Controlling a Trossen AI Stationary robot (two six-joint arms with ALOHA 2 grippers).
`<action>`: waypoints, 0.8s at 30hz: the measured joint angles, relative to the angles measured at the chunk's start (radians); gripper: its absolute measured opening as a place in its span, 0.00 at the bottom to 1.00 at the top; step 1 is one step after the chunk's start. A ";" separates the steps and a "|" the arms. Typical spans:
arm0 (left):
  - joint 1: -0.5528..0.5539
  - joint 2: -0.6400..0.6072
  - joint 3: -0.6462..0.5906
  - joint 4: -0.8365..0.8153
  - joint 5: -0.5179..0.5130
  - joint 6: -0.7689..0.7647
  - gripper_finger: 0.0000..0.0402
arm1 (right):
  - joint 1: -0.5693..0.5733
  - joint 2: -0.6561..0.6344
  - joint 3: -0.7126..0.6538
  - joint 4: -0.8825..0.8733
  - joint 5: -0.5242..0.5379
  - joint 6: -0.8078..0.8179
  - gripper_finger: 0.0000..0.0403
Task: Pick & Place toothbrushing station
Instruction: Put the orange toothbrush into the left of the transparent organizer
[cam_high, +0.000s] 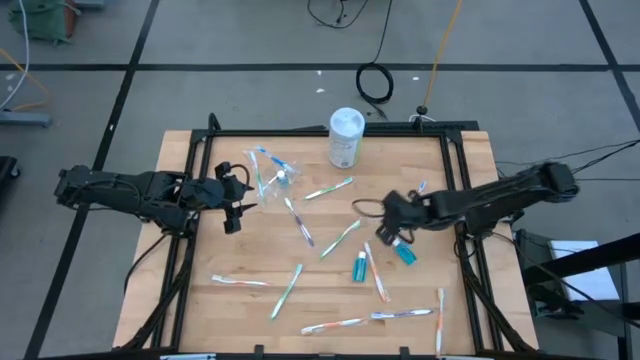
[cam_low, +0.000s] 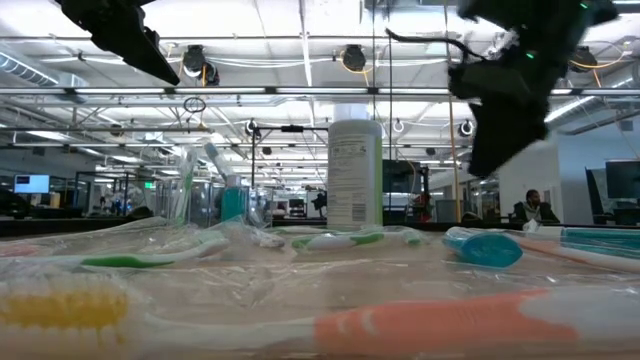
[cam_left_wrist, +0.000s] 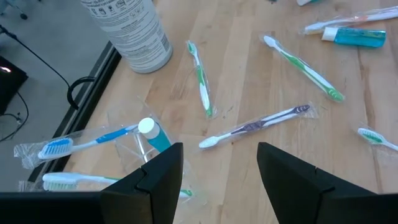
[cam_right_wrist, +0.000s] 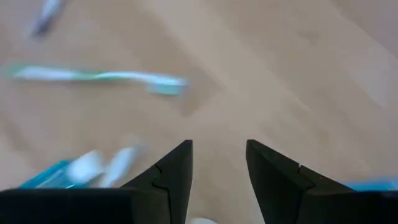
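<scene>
Toothbrushes lie scattered over the bench (cam_high: 190, 150); the clear cup (cam_high: 283, 178) sits near the back left with one teal tube (cam_left_wrist: 155, 135) in it, beside the white canister (cam_high: 345, 137). Right gripper (cam_high: 385, 232) hovers mid-bench, jaws apart, holding nothing, near a green toothbrush (cam_high: 342, 238) and two more tubes (cam_high: 360, 267). Left gripper (cam_high: 236, 205) waits open and empty just by the cup. Best move, probably: drop straight down, straddle the handle mid-length, close square to avoid it rolling.
</scene>
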 joint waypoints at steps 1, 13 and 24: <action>0.000 0.000 0.000 0.000 0.000 0.000 0.53 | -0.006 -0.044 -0.040 0.001 0.014 0.054 0.35; 0.000 0.000 0.000 0.014 0.002 -0.043 0.53 | -0.056 -0.373 -0.321 0.048 -0.036 0.341 0.35; -0.031 0.057 0.000 -0.046 0.387 -0.216 0.53 | -0.056 -0.376 -0.326 0.245 -0.036 0.152 0.35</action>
